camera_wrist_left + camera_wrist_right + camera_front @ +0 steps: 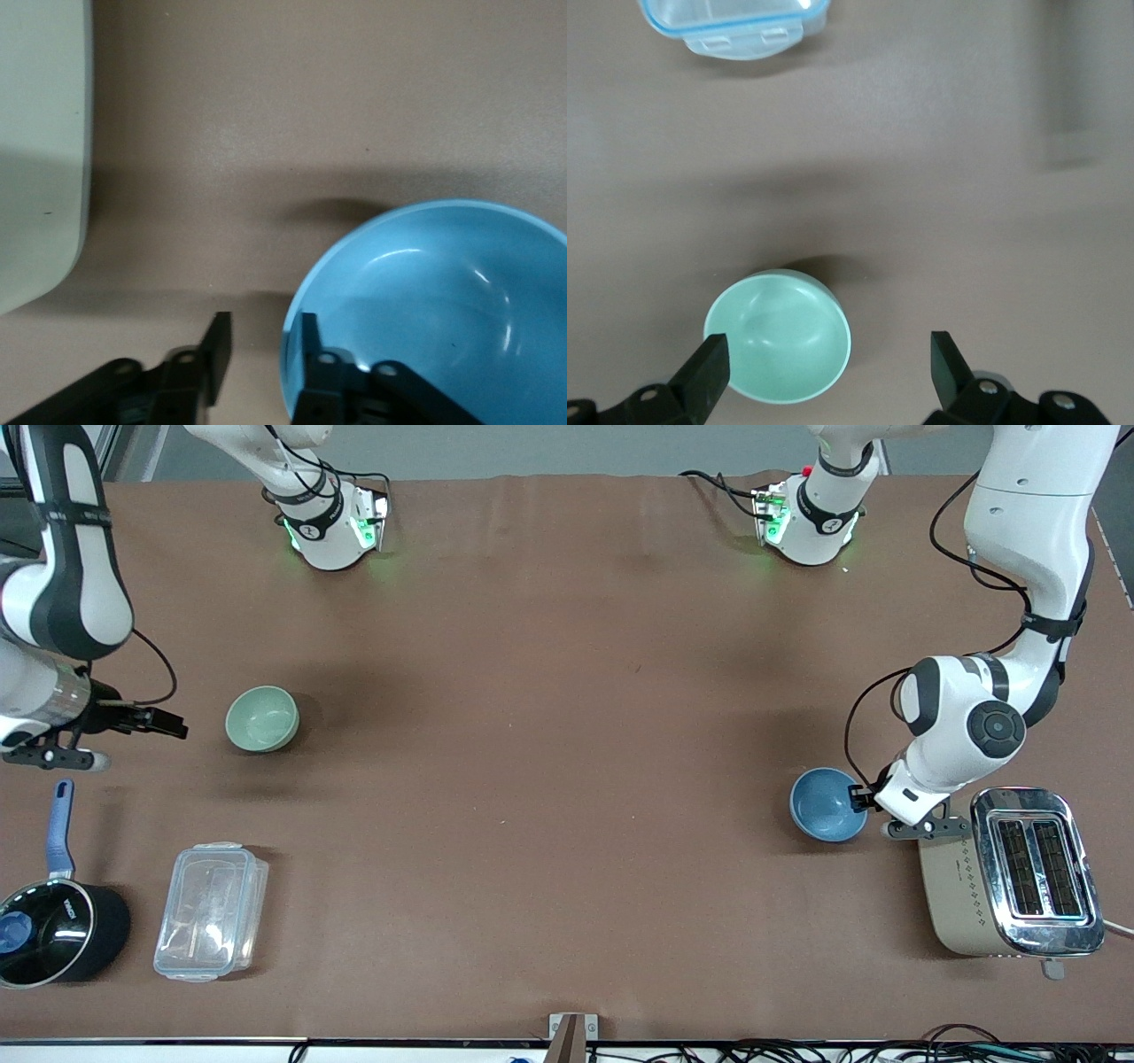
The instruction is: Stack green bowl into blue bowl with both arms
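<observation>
**A:** Item one, left gripper (259,350). What do you have?

**B:** You have it low at the rim of the blue bowl (827,804), at the left arm's end of the table, just beside the toaster (1010,872). One finger (306,341) sits inside the rim, the other outside. The gap is narrow, but a sliver of table still shows between the outer finger and the bowl wall, so list it as part-open and not yet gripping. The bowl rests on the table.

**A:** Item two, right gripper (828,363).

**B:** Fingers spread wide, nothing between them. You find it over the table just beside the green bowl (262,718), at the right arm's end; the bowl lies partly between the fingers in the wrist view but below them, untouched. A saucepan (55,930) and a clear lidded box (211,911) sit close by.

**A:** Progress entry?

**B:** Early. Both bowls stand apart, well separated, each empty and upright. Nothing is lifted and nothing is stacked. Left to do, by my reading: you secure the blue bowl, take up the green one, bring the two together, and set green inside blue.
</observation>
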`<state>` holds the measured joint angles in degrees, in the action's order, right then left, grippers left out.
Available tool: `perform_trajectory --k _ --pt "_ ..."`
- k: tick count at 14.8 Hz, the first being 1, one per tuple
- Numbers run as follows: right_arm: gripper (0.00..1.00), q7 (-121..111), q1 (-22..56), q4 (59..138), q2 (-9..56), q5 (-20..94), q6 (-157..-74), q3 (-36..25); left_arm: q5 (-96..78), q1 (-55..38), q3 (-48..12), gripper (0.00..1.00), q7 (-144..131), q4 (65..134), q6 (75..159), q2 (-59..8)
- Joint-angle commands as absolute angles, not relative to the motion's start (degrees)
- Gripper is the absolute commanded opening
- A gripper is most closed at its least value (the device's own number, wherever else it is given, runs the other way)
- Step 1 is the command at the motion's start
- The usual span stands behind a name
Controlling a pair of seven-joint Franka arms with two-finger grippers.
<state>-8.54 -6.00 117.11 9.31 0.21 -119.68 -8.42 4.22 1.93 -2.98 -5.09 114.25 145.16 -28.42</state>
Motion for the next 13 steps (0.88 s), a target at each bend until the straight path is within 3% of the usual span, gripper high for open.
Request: perform_trajectory --k 1,3,7,13 --pt "1.00 -9.32 -6.33 117.33 12.91 1.14 -121.99 -8.09 5.54 1.94 -3.51 0.08 -6.15 113.73 145.55 -28.74" --pt "1.00 -9.32 -6.33 117.86 14.93 1.14 -122.78 -8.00 5.45 1.58 -3.78 0.01 -6.24 113.64 145.37 -28.65" --pt "0.99 -9.32 -6.33 120.84 16.96 1.23 -125.76 -8.00 4.92 1.58 -9.04 0.00 -9.03 113.56 142.93 -25.76" --pt "0.91 -9.32 -6.50 123.31 19.07 1.23 -127.35 -7.91 5.36 0.62 -25.11 0.00 -34.05 110.76 135.97 -23.99"
